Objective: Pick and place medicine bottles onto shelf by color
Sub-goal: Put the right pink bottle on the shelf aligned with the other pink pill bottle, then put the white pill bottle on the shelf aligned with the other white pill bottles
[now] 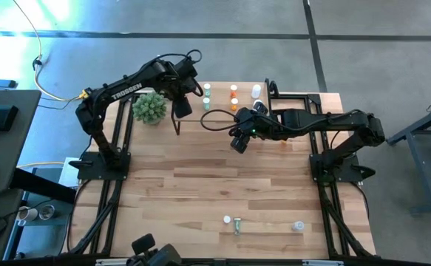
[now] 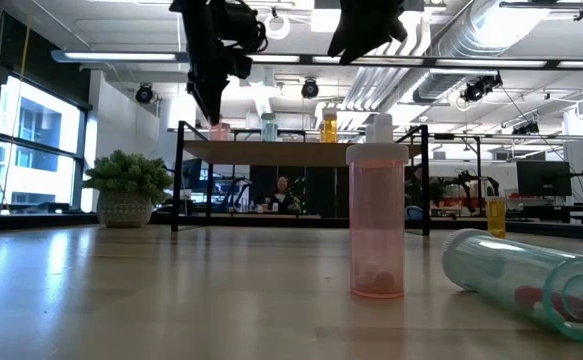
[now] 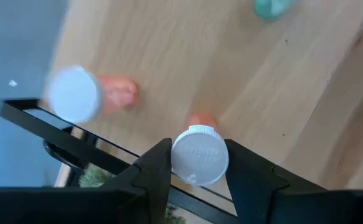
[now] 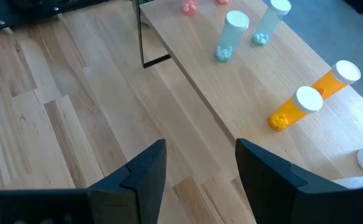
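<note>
The shelf (image 1: 219, 111) stands at the table's far middle, and it shows in the low view (image 2: 301, 152) too. Green (image 1: 207, 101), orange (image 1: 234, 103) and white (image 1: 256, 91) bottles stand upright on it. My left gripper (image 3: 198, 160) is over the shelf's left end (image 2: 211, 110), shut on a pink bottle (image 3: 200, 121). A second pink bottle (image 3: 81, 93) stands on the shelf beside it. My right gripper (image 4: 200, 165) is open and empty, above the table just in front of the shelf (image 1: 239, 140). My left gripper pinches the pink bottle's white cap (image 3: 200, 149) between its two fingers, one on each side. The fingers come from above, pointing down. The bottle is upright below them, over the shelf top; whether its base rests there I cannot tell.
A potted plant (image 1: 150, 108) stands left of the shelf. Near the table's front edge a pink bottle (image 2: 378, 220) stands, a green one (image 2: 531, 280) lies on its side, and a third bottle (image 1: 298, 226) is farther right. The bare tabletop (image 1: 200, 177) lies between.
</note>
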{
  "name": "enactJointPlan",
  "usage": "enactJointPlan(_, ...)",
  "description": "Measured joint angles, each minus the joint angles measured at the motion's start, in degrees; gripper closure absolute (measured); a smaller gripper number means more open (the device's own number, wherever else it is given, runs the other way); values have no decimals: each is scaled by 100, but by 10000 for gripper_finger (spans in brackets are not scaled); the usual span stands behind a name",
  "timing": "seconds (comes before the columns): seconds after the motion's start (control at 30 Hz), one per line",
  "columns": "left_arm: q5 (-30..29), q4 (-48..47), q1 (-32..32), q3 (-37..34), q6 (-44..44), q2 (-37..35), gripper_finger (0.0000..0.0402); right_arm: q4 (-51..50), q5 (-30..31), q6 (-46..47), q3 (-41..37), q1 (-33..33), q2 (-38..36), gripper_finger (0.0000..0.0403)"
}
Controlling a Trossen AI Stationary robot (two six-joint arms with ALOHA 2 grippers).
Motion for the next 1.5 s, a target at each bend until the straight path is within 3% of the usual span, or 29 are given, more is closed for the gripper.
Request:
enactJointPlan(0.43,-54,71,0,-7,4,8,232,0,-7,0,0,0,0,219)
enactJointPlan(0.7,-532,103,3,-1,15,-1,232,-2,-5,-4,0,0,0,219)
enactJointPlan(1.1,-102,108,1,2,148,-8,232,-85,4,-44,0,0,0,219)
enactJointPlan(1.5,-98,309,-2,6,104,-9,232,-85,4,-44,0,0,0,219)
